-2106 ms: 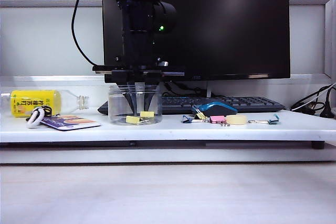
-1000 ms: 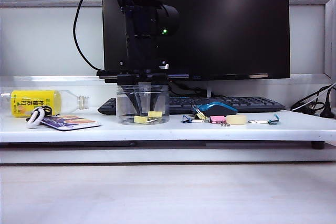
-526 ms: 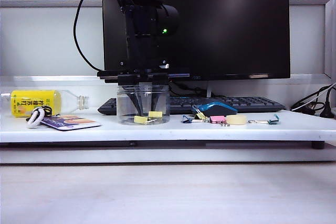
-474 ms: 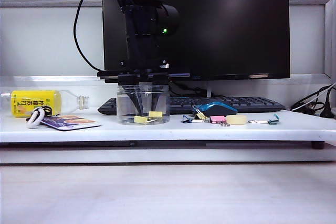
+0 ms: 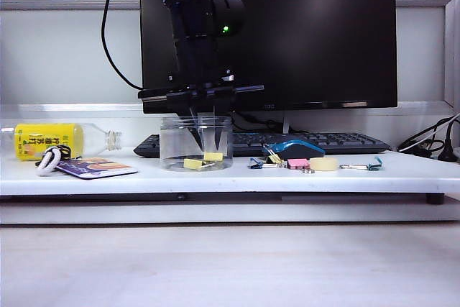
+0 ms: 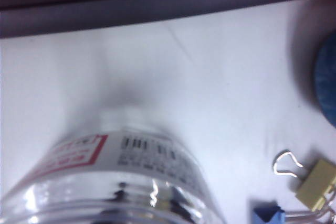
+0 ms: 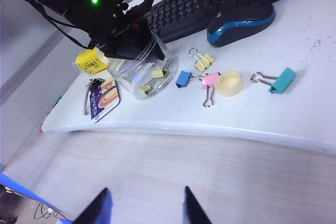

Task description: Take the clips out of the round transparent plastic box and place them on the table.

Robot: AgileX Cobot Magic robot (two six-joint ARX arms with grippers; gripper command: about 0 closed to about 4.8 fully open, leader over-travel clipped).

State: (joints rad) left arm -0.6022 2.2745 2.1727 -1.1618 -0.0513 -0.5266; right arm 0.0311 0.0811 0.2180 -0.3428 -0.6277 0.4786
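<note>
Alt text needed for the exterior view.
The left hand reaches down into the round transparent plastic box on the white table; two yellow clips lie inside. Mouse, keyboard and loose clips sit right of it.

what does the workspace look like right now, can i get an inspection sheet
surface: white table, a raised board.
job's things: round transparent plastic box upright; two yellow clips inside, one more yellow clip out by the mouse.
clutter: bottle, card, blue clip, pink clip, teal clip, tape roll, keyboard.
grippers: left gripper reaches into the box, jaw state unclear; right gripper open, off the board.
cables: black cable behind; more at right.
surroundings: dark monitor.
</note>
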